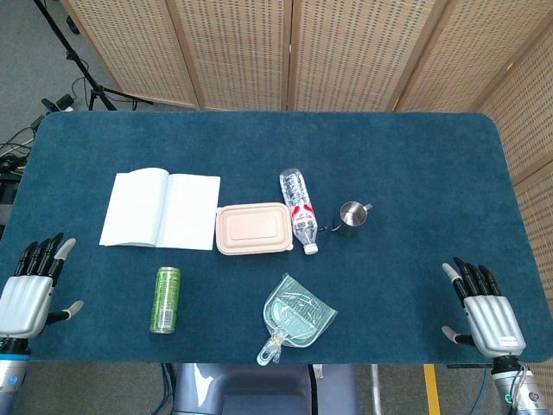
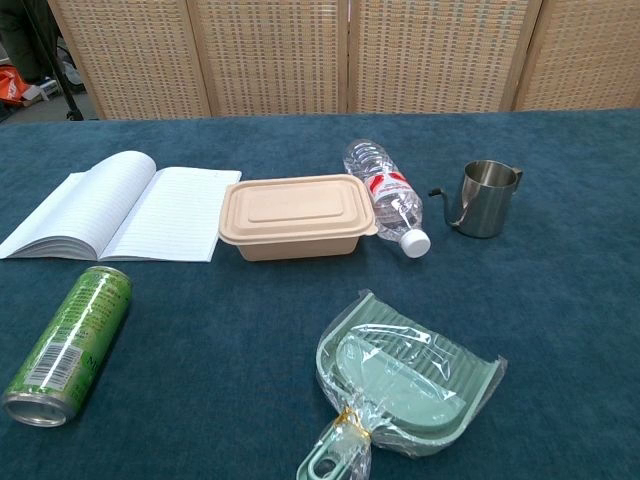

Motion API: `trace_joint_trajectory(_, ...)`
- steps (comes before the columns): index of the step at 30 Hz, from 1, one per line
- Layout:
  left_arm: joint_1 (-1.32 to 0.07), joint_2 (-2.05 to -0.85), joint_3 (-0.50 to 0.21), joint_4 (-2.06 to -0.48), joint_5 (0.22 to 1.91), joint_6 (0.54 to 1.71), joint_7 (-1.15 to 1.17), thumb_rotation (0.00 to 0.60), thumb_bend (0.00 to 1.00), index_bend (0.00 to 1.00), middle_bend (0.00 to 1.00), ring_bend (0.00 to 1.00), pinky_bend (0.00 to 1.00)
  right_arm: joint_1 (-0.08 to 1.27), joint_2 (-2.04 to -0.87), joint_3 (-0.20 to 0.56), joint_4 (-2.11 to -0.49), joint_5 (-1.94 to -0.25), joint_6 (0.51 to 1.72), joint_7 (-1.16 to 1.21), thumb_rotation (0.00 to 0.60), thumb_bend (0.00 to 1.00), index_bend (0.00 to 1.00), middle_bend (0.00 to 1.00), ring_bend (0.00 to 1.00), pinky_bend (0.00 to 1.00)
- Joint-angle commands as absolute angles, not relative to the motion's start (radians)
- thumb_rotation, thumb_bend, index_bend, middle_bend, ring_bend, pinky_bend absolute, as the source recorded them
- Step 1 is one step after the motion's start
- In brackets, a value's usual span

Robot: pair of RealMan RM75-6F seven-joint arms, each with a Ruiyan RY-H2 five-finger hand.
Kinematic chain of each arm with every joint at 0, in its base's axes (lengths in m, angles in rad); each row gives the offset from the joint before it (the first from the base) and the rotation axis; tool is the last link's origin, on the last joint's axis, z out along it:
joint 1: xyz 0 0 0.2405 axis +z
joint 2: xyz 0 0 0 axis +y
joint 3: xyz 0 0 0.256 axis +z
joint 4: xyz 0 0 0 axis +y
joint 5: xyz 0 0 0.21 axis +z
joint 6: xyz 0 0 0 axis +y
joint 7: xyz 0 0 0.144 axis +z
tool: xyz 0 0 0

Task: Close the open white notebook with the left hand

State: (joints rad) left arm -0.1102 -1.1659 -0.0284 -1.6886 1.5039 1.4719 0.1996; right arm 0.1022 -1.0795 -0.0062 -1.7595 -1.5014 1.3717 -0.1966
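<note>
The white notebook point(image 1: 161, 210) lies open and flat on the blue table, left of centre; the chest view shows its lined pages point(image 2: 125, 210) at the left edge. My left hand point(image 1: 29, 290) hovers at the table's near left corner, fingers apart, holding nothing, well below and left of the notebook. At the near right corner my right hand point(image 1: 484, 309) is also open and empty. Neither hand appears in the chest view.
A beige lidded box point(image 1: 253, 228) touches the notebook's right side. A green can point(image 1: 166, 299) lies below the notebook. A plastic bottle point(image 1: 299, 210), a steel pitcher point(image 1: 352, 217) and a green wrapped dustpan point(image 1: 296, 315) sit toward the middle. Woven screens stand behind the table.
</note>
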Motion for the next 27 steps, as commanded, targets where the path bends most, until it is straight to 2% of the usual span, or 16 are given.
trace_joint_trajectory(1,-0.109,-1.165,-0.029,-1.689,1.504,1.475,0.197,0.600,0.00,0.00,0.00,0.00,0.00,0.101,-1.079,-0.007,-1.760,-1.504,1.373,-0.198,0.600,0.00,0.00,0.00,0.00,0.00)
trace_joint_trajectory(15,-0.124,-1.177,-0.042,-1.667,1.487,1.454,0.193,0.600,0.00,0.00,0.00,0.00,0.00,0.103,-1.081,-0.003,-1.760,-1.495,1.370,-0.199,0.600,0.00,0.00,0.00,0.00,0.00)
trace_joint_trajectory(27,-0.178,-1.218,-0.088,-1.583,1.383,1.355,0.225,0.600,0.00,0.00,0.00,0.00,0.00,0.105,-1.084,-0.006,-1.759,-1.499,1.365,-0.200,0.600,0.00,0.00,0.00,0.00,0.00)
